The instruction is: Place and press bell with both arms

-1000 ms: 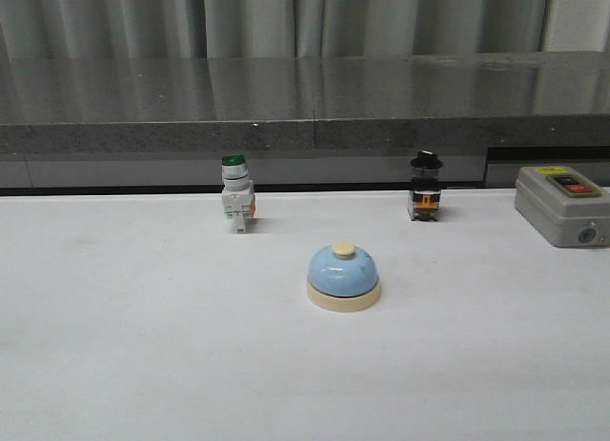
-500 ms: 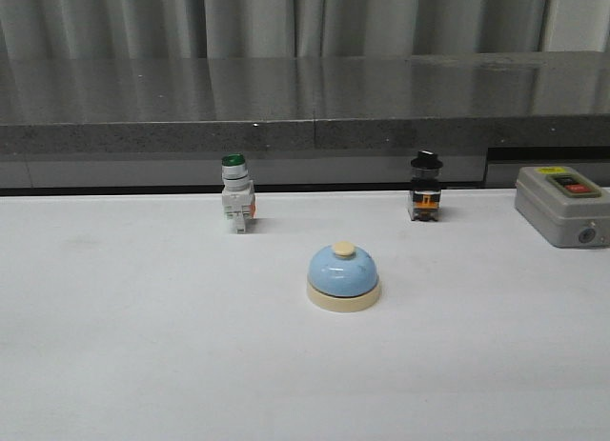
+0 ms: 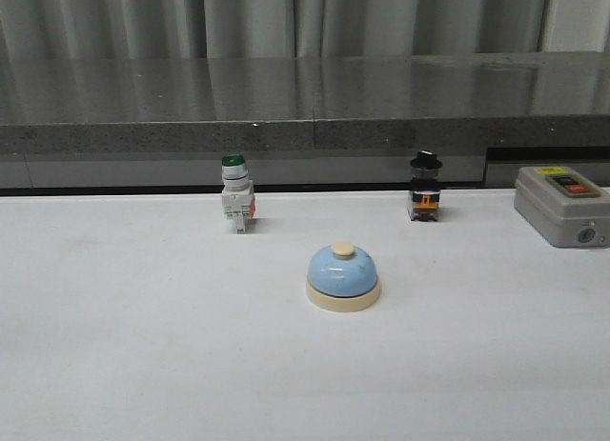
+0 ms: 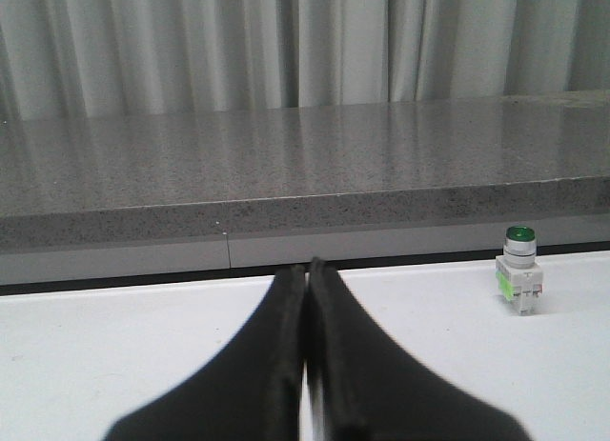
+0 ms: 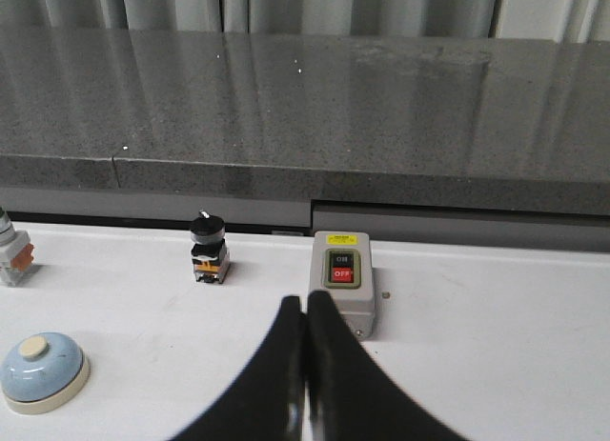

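Well, the bell sits upright near the centre of the front frame on the white worktop; in my right wrist picture it lies lower left of my right gripper (fingers pressed together, empty). My left gripper is likewise closed on nothing.

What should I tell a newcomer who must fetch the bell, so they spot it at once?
On the white table, in front of the grey stone ledge, the small light-blue dome-shaped bell sits alone near the middle. Unlike the green-capped white switch, black-knobbed switch and grey box behind it, it is round, with a cream base and button.
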Controlling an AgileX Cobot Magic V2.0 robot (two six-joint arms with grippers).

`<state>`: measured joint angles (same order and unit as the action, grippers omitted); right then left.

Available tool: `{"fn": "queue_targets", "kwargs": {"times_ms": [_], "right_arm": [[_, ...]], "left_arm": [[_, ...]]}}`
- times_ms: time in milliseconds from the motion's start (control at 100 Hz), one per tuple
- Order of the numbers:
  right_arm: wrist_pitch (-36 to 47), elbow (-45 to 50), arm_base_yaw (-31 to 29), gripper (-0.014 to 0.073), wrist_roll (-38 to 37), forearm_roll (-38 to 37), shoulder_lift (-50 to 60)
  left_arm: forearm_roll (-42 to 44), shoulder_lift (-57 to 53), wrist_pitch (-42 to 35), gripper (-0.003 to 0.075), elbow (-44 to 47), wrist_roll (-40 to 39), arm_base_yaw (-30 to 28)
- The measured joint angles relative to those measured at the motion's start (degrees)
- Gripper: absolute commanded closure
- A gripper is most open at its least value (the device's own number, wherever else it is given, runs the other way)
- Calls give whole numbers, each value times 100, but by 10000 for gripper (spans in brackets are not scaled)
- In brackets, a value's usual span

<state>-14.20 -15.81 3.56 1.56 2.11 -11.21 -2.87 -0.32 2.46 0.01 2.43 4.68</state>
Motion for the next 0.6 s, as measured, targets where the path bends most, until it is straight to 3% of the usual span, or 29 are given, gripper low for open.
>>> {"fn": "queue_targets", "kwargs": {"times_ms": [230,600], "right_arm": [[257,864,0,654,0,-2,1087],[671,1658,0,654,0,-12,1184]], "left_arm": [[0,0,0,741,0,0,0],[0,0,-8,741,0,0,0]]}}
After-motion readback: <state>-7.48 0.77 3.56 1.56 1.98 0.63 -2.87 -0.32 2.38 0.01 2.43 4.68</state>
